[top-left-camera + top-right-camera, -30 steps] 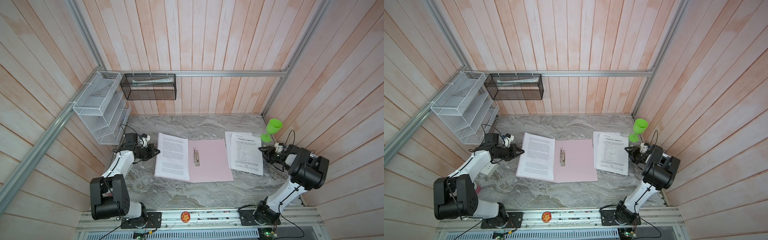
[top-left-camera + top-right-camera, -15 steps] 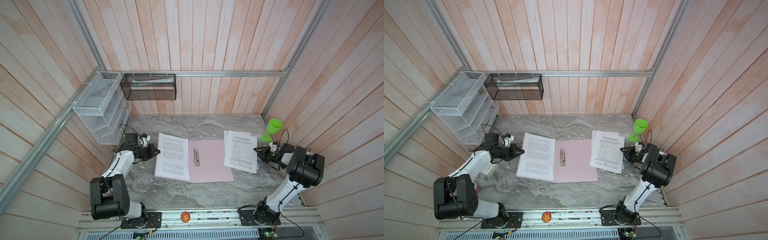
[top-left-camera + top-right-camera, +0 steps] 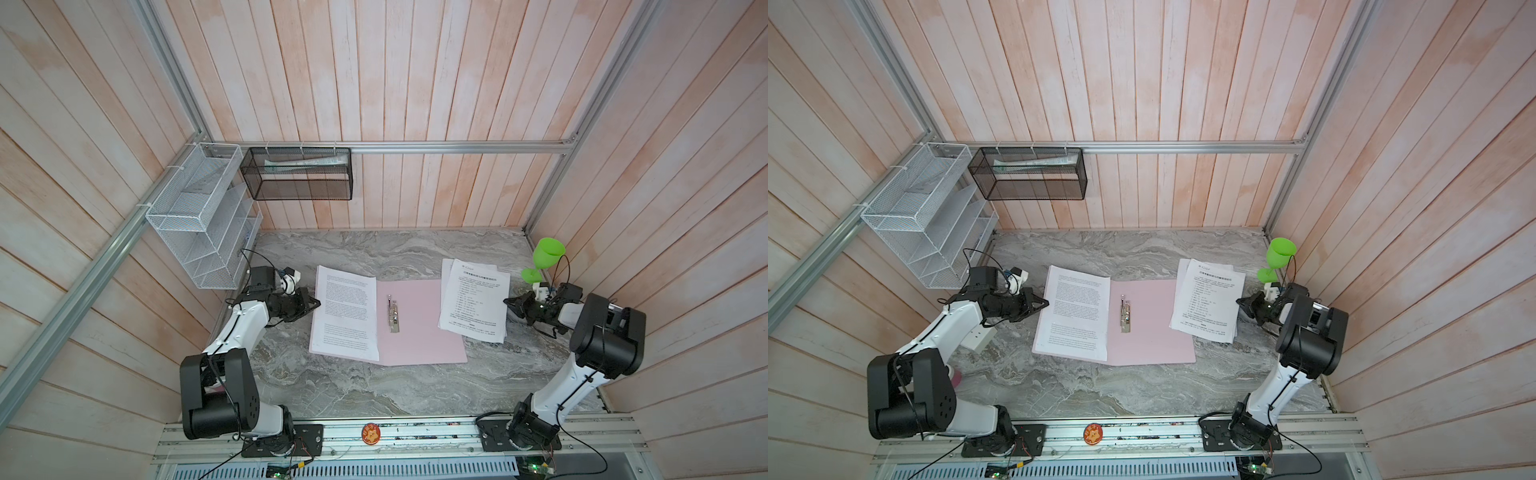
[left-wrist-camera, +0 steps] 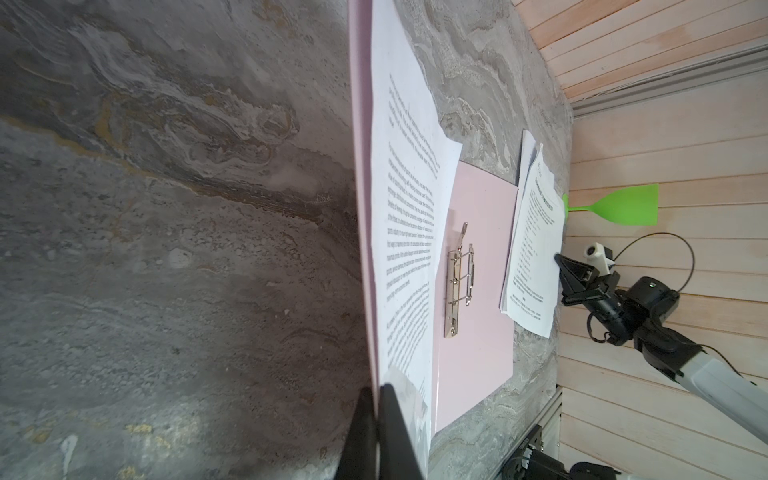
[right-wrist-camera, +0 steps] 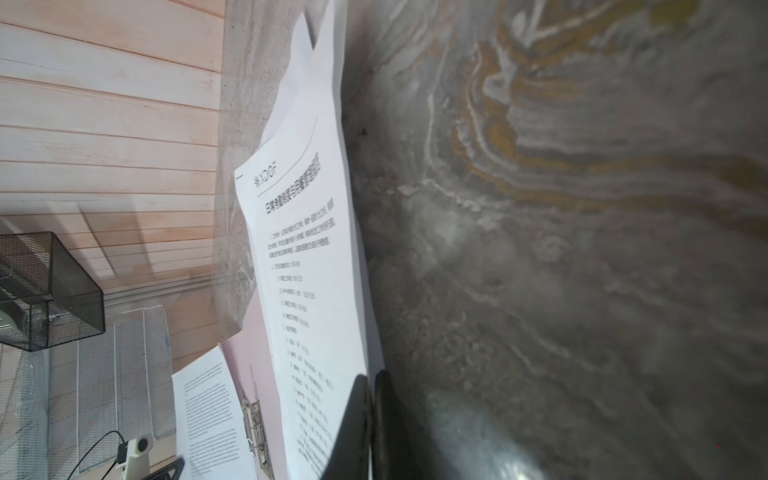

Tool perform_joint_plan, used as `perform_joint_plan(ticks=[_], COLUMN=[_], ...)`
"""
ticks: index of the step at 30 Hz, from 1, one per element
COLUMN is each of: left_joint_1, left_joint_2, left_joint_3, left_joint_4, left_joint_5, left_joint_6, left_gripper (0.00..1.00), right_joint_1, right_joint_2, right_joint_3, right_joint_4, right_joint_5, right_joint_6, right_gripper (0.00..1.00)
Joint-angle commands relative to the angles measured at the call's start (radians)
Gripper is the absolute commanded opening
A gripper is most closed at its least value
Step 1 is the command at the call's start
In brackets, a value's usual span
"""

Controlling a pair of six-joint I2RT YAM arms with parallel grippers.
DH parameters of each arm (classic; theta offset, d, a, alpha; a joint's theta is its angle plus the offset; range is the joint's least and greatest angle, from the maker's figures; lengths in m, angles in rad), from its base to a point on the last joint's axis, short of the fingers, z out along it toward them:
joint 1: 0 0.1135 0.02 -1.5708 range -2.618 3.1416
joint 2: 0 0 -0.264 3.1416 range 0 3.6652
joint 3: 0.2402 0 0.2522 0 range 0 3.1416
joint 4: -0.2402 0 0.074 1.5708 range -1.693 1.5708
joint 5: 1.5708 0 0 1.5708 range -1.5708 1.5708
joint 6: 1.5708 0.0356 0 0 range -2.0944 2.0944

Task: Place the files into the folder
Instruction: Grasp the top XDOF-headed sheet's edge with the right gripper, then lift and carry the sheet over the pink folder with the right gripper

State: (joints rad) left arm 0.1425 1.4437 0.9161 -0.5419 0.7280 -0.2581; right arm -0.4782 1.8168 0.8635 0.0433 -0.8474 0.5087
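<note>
Right claw [image 5: 371, 376]: pinched shut on the files' [image 3: 473, 303] outer edge, likely to drag them inward.
Left claw [image 4: 376, 390]: clamped on the folder's [image 3: 415, 324] opposite cover, apparently steadying it.
Files: partly over the folder's bare flap, partly on tabletop [image 3: 374, 390].

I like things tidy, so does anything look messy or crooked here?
Yes. The stack of sheets on the right is crooked: tilted against the folder, hanging over its right edge, with a sheet peeking out underneath. The right end effector pinches its outer edge.
</note>
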Motion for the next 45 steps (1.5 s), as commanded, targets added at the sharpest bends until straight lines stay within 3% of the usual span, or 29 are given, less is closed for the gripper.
perform_joint_plan(ticks=[1, 3, 7, 12, 14, 16, 20, 27, 32, 39, 40, 45], left_joint_1=[0.003, 0.002, 0.003, 0.003, 0.003, 0.003, 0.003, 0.003, 0.003, 0.003, 0.003, 0.002], left_joint_2=[-0.003, -0.005, -0.007, -0.014, -0.018, -0.016, -0.023, -0.026, -0.017, -0.018, -0.016, -0.004], left_joint_3=[-0.001, 0.002, 0.002, 0.001, -0.002, -0.002, -0.002, 0.001, 0.004, 0.003, 0.001, 0.005], left_joint_4=[-0.007, -0.011, -0.010, -0.010, -0.004, -0.005, -0.007, -0.012, -0.013, -0.016, -0.016, -0.016], left_joint_5=[-0.015, -0.021, -0.023, -0.028, -0.029, -0.026, -0.023, -0.033, -0.029, -0.030, -0.032, -0.029], left_joint_6=[0.011, 0.013, 0.014, 0.014, 0.010, 0.011, 0.013, 0.017, 0.016, 0.020, 0.020, 0.020], left_gripper=[0.00, 0.00, 0.00, 0.00, 0.00, 0.00, 0.00, 0.00, 0.00, 0.00, 0.00, 0.00], right_joint_1=[0.008, 0.013, 0.053, 0.205, 0.278, 0.332, 0.393, 0.381, 0.368, 0.379, 0.380, 0.390], right_joint_2=[-0.131, -0.184, -0.232, -0.257, -0.259, -0.243, -0.200, -0.090, 0.015, 0.148, 0.153, 0.175], right_joint_3=[0.006, 0.012, -0.010, -0.052, -0.084, -0.078, -0.038, 0.055, 0.169, 0.202, 0.201, 0.213], right_joint_4=[-0.054, -0.074, 0.024, 0.241, 0.414, 0.458, 0.302, -0.079, -0.304, -0.249, -0.231, -0.195], right_joint_5=[0.072, 0.074, -0.057, -0.162, -0.194, -0.202, -0.186, -0.241, -0.150, -0.213, -0.215, -0.221], right_joint_6=[0.009, 0.020, 0.131, 0.356, 0.509, 0.565, 0.437, 0.086, -0.130, -0.153, -0.147, -0.131], right_gripper=[0.00, 0.00, 0.00, 0.00, 0.00, 0.00, 0.00, 0.00, 0.00, 0.02, 0.11, 0.27])
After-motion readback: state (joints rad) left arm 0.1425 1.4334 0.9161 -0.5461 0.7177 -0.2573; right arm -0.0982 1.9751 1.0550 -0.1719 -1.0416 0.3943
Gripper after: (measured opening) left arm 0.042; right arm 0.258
